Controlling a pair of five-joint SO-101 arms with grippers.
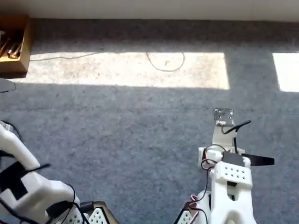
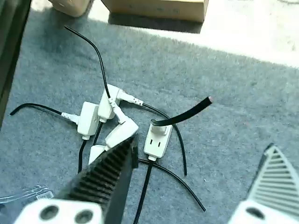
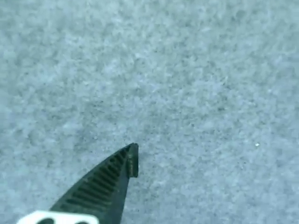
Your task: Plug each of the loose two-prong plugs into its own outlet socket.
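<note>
A tangle of white plugs and sockets on short black cords lies on the grey carpet in the left wrist view. One white socket [image 2: 156, 140] faces up and shows two slots. To one side of it lie three white blocks with white plugs [image 2: 108, 105] [image 2: 121, 133] at them, close together. A cut black cord end [image 2: 187, 114] sticks up. My left gripper [image 2: 201, 147] hangs open above the pile and holds nothing; its black finger [image 2: 107, 179] hides part of another white piece. My right gripper [image 1: 245, 140] is open over bare carpet, with its black finger [image 3: 110, 189] above it.
A cardboard box [image 2: 156, 8] stands beyond the pile. In the high view a wooden box [image 1: 16, 46] sits at the far left and a thin cable [image 1: 164, 63] loops across a sunlit patch. The left arm [image 1: 28, 186] is at the lower left.
</note>
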